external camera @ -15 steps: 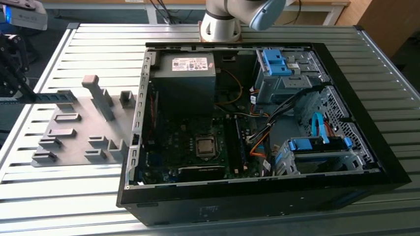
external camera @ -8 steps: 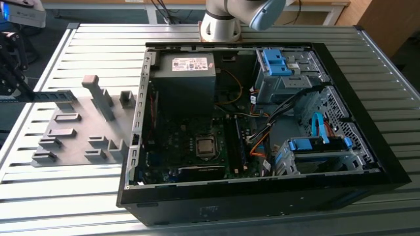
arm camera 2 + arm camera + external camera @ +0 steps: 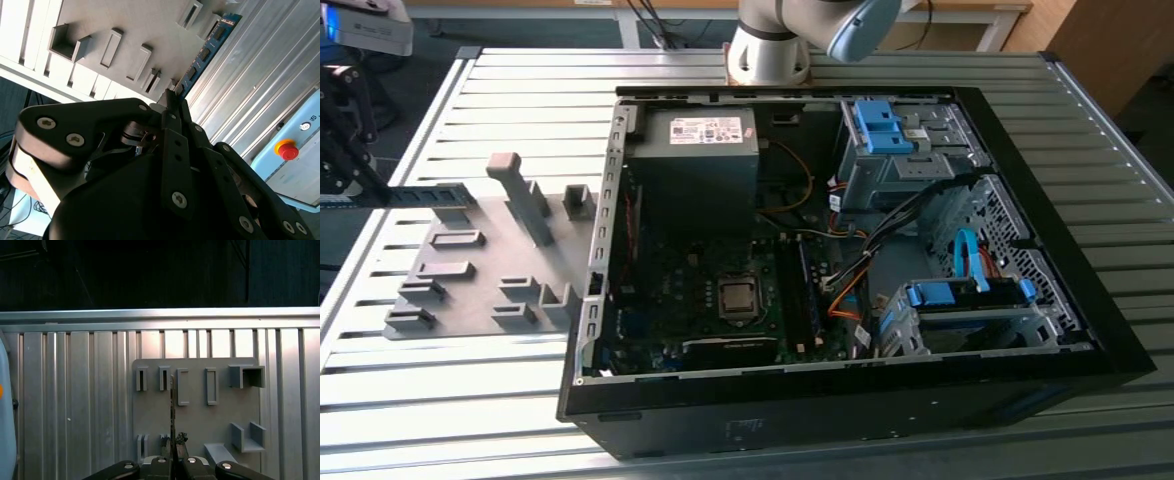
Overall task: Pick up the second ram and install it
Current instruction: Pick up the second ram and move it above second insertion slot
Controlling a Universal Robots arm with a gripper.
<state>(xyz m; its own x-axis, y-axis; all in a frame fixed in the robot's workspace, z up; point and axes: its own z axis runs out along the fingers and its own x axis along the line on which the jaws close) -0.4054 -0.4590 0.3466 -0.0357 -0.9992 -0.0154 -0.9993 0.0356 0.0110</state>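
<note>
Ram [image 3: 206, 52] clamped near its middle in gripper [image 3: 172, 96] above holder [image 3: 200, 415]; the hold could let it pivot or slip.

I see a ribbed metal table [image 3: 454, 400] catching bright glare along its slats, dark floor [image 3: 520, 25] beyond its far edge, and a wooden panel [image 3: 1121, 50] at the exterior view's right.

Behind the computer case [image 3: 854, 415], the arm's base [image 3: 767, 50] is showing as a glossy silver-white cylinder, topped by a pale blue-grey joint cover [image 3: 861, 28]. The gripper [image 3: 172, 95] is wearing matte black, rounded linkage plates [image 3: 100, 117] studded with silver hex-socket screws [image 3: 179, 199].
</note>
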